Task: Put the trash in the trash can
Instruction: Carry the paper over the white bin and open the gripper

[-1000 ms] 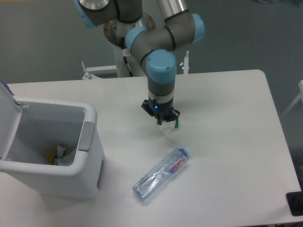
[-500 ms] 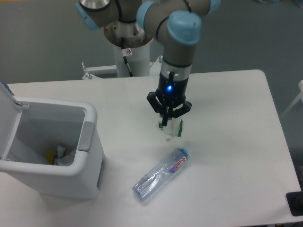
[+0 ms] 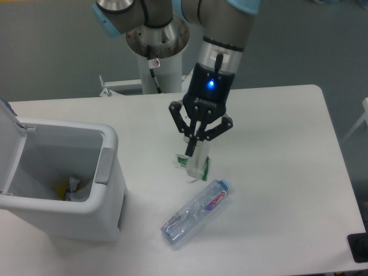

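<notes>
My gripper (image 3: 191, 148) is shut on the top of the crumpled white wrapper with green bits (image 3: 193, 164), which hangs from the fingers above the table's middle. Just below and to the right of it, the crushed clear bottle (image 3: 196, 211) with a blue cap and red label lies on its side on the table. The pale grey trash can (image 3: 63, 179) stands at the left with its lid up and some scraps showing inside. It is well to the left of the gripper.
The white table (image 3: 276, 167) runs to its right edge near a dark object (image 3: 359, 247) at the lower right corner. The arm's base column (image 3: 155, 63) stands behind the table's far edge.
The gripper has risen from the table with the wrapper in its fingers, and the wrist has swung up and to the right. The bottle and the can have not moved.
</notes>
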Robot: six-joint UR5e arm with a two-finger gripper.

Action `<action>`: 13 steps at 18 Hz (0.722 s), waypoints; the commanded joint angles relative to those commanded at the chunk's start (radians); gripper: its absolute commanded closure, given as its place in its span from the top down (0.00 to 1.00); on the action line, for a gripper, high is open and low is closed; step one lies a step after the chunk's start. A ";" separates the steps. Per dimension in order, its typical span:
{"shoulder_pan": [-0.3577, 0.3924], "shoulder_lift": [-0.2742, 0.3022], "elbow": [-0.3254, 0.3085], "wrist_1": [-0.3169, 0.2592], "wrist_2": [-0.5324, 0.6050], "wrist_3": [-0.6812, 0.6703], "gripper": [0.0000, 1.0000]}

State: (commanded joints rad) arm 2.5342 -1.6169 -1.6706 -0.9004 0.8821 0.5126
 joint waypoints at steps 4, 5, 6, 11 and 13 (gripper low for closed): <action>-0.074 0.009 0.031 0.003 -0.028 -0.110 0.00; -0.090 0.009 0.043 0.003 -0.032 -0.136 0.00; -0.109 0.009 0.054 0.003 -0.047 -0.156 0.00; -0.184 0.018 0.054 0.011 -0.080 -0.207 0.00; -0.215 0.022 0.054 0.012 -0.083 -0.209 0.00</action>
State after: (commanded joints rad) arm 2.3195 -1.5953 -1.6168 -0.8882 0.7992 0.3037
